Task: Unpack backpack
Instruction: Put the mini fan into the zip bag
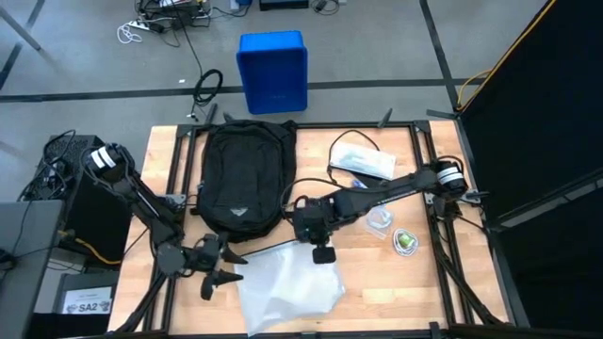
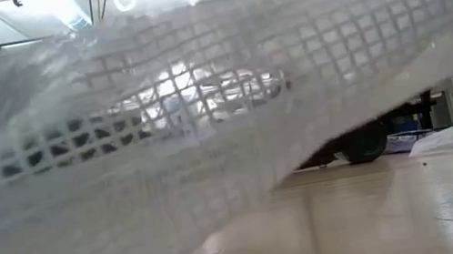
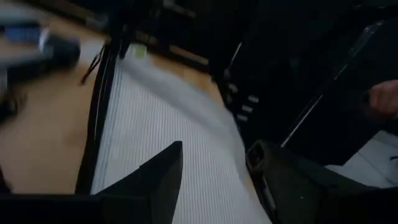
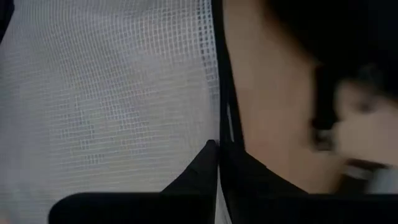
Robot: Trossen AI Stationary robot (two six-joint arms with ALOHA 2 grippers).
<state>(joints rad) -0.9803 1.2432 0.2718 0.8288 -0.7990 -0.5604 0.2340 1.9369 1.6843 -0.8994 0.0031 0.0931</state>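
The black backpack (image 1: 240, 179) lies flat on the table's far left half. In front of it is a white see-through mesh pouch (image 1: 287, 287) with a black zip edge (image 1: 268, 249). My right gripper (image 1: 323, 252) is above the pouch's far right corner, shut on that edge. In the low view the pouch (image 2: 162, 128) fills the picture, with its right part raised off the table. My left gripper (image 1: 219, 266) stands open at the pouch's left corner. In its wrist view the mesh (image 3: 186, 112) shows beyond its spread fingers (image 3: 168, 168). My right gripper pinches the pouch's black zip edge (image 4: 219, 118) between its two shut fingers (image 4: 208, 162). The fingers slant down from above and lie along the edge. The edge is raised, and the pouch's near part (image 1: 283, 311) lies on the table.
At the far right of the table lies a flat white packet (image 1: 363, 162). Nearer are a small clear tub (image 1: 379, 221) and a round green-and-white thing (image 1: 405, 241). A blue bin (image 1: 273, 71) stands on the floor beyond the far edge.
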